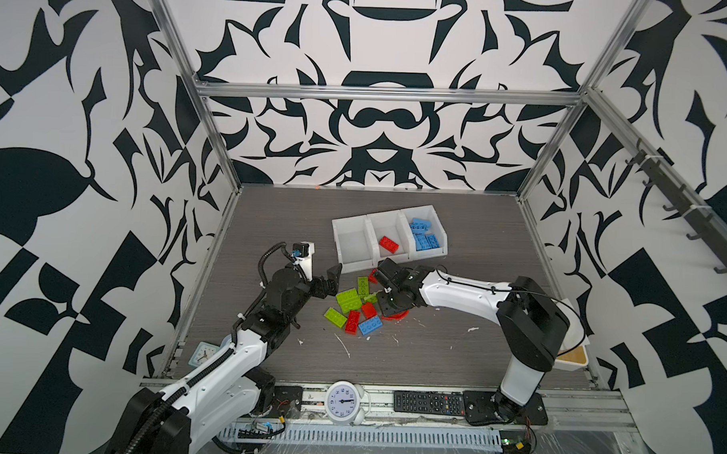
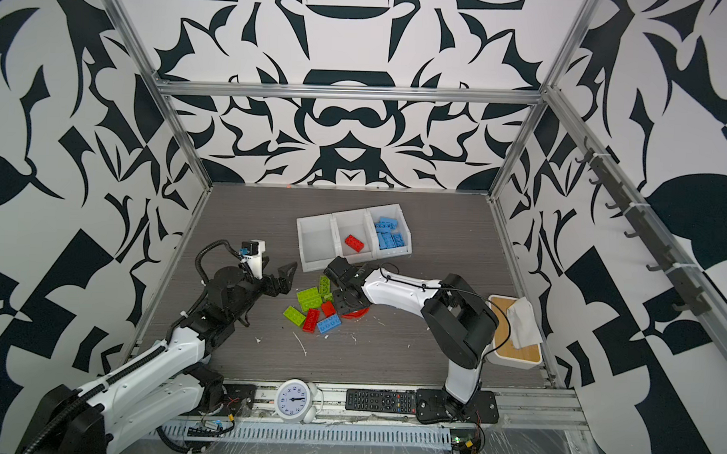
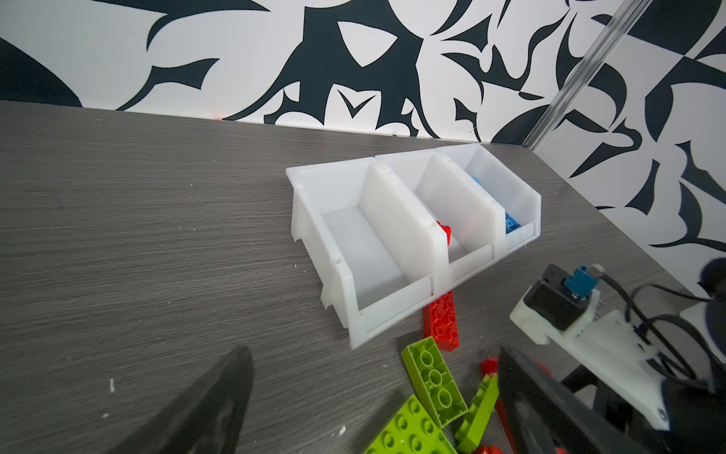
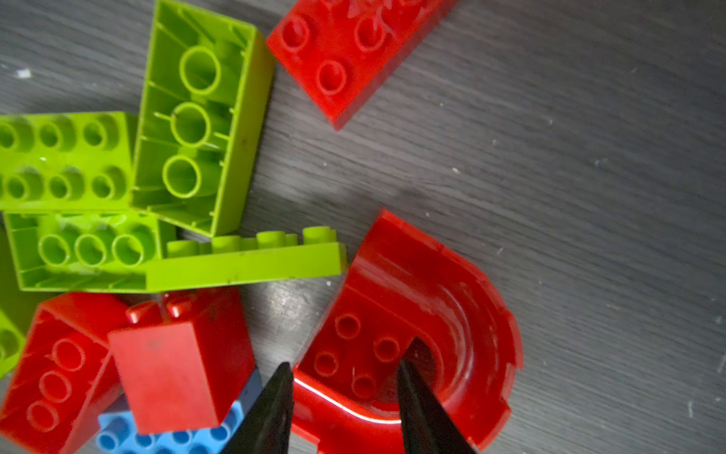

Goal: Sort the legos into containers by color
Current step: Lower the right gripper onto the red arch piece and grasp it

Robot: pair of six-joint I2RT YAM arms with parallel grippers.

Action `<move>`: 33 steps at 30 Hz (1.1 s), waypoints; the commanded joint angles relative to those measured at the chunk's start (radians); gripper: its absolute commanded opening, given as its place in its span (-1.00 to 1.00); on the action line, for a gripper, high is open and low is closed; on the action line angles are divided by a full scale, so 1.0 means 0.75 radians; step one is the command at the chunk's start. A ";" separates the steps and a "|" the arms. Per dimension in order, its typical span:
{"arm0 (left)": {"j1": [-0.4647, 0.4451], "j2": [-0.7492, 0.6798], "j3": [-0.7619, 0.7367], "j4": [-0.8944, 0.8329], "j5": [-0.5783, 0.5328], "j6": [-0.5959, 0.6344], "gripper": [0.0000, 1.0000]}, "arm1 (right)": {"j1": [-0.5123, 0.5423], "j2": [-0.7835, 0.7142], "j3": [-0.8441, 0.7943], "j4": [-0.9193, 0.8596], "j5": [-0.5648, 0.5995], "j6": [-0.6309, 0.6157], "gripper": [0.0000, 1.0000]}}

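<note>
Three joined white containers [image 1: 368,216] [image 3: 330,169] stand at the back. The left one is empty, the middle holds a red lego [image 1: 388,244], the right holds blue legos [image 1: 424,235]. In front lies a pile of loose legos: lime green [image 1: 348,299], red [image 1: 352,321] and one blue [image 1: 370,326]. My right gripper [image 4: 343,365] is down on the pile's right edge. Its fingers clamp the studded block of the red arch [image 4: 416,298], one inside the hollow and one on the outer edge. My left gripper [image 1: 332,282] [image 3: 373,353] hovers wide open left of the pile, holding nothing.
A long red lego [image 3: 442,320] lies against the containers' front. A white box with a wooden lid [image 2: 516,337] sits at the right behind the right arm. A round clock [image 1: 344,401] and a remote [image 1: 428,402] lie on the front rail, a small clock [image 1: 201,352] at the left.
</note>
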 commanded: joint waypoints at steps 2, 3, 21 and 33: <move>-0.003 -0.005 -0.007 0.001 -0.012 0.008 0.99 | 0.008 0.011 0.063 -0.010 0.023 0.012 -0.05; -0.002 -0.004 -0.004 0.001 -0.015 0.005 0.99 | 0.010 0.016 0.066 -0.003 0.019 0.013 -0.04; -0.003 0.004 -0.001 0.003 -0.007 0.001 0.99 | 0.012 -0.031 -0.026 -0.066 0.103 -0.009 0.06; -0.002 0.033 0.003 0.011 0.008 0.000 0.99 | 0.013 -0.033 -0.015 -0.045 0.119 -0.014 0.02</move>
